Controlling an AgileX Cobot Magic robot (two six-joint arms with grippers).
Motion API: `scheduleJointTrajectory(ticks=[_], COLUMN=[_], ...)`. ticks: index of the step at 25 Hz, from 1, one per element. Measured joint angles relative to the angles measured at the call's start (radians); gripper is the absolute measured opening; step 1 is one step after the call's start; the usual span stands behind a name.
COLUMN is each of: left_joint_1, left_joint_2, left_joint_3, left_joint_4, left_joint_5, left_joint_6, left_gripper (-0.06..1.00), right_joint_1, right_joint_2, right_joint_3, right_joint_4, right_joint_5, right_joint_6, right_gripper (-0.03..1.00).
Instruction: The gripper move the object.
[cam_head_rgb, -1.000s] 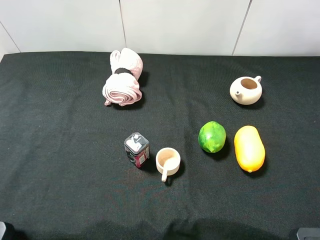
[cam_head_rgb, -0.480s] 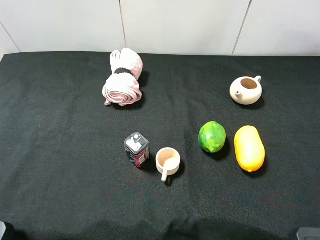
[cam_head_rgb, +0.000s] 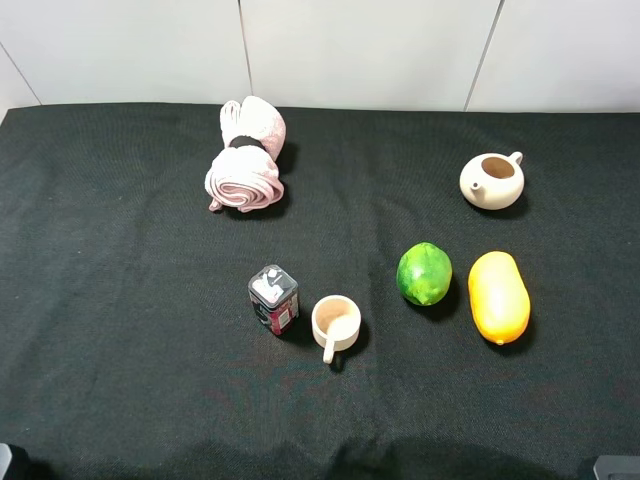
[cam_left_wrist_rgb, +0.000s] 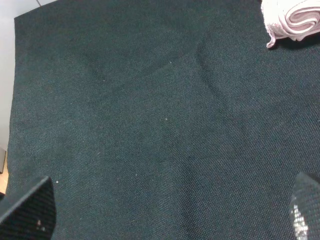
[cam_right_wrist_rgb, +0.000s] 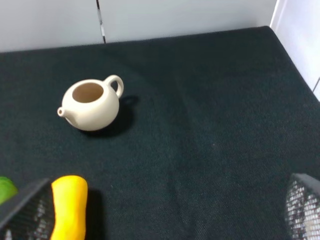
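Black woven cloth covers the whole work surface, with pale panelled walls rising behind its far edge. Smooth and orange-yellow, the elongated oval object lies on the cloth just beside the round green fruit, on the side away from the small cup, and nearer the viewer than the cream teapot. Both tools stay clear of everything: the right gripper has its fingers spread wide with the object's end beside one finger, and the left gripper is likewise spread, well apart from the rolled pink towel.
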Motion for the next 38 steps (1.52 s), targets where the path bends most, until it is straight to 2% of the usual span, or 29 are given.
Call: scheduleJointTrajectory(ticks=[12,38], left_joint_1=[0.000,0.000], left_joint_2=[0.000,0.000], left_joint_3=[0.000,0.000], left_joint_4=[0.000,0.000], left_joint_5=[0.000,0.000], left_joint_6=[0.000,0.000], left_gripper=[0.99,0.99], right_joint_1=[0.000,0.000], right_joint_2=[0.000,0.000], right_joint_3=[0.013,0.013], right_joint_4=[-0.004,-0.005], right_joint_5=[-0.031,-0.032], right_joint_6=[-0.004,-0.005], right_gripper=[0.69,0.69])
